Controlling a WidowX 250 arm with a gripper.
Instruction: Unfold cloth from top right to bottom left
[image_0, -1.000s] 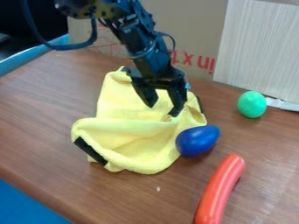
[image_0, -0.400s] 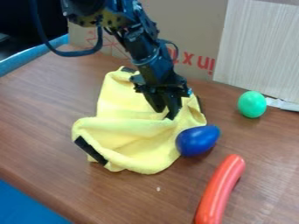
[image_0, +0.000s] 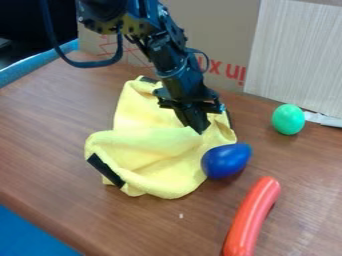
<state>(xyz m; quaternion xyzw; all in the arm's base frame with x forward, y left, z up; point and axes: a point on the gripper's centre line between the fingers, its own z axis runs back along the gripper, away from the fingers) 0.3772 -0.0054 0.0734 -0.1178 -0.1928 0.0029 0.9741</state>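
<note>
In the camera view, looking down at a slant on a brown wood-grained surface (image_0: 50, 135). Down from the top edge along the black arm (image_0: 175, 65) to the pincer (image_0: 199, 130), tipped toward the lower right. Closed to a narrow grip, with a bit of the yellow cloth (image_0: 160, 162) nipped at the tips, right of the cloth's middle. Directly under and around the pincer, find the cloth rumpled on the surface, spread both behind the grip and in front of it, with a raised fold running left from the tips. Toward the lower left of the cloth, see a black strip (image_0: 105, 170) on its edge.

Against the cloth's lower right side, in front of the pincer, note a blue egg-shaped thing (image_0: 226, 160). Nearer the front, a red sausage-shaped thing (image_0: 252, 217); well to the right of the pincer, a green ball (image_0: 288, 119). Behind, cardboard (image_0: 224, 35) and a pale panel (image_0: 300, 55).
</note>
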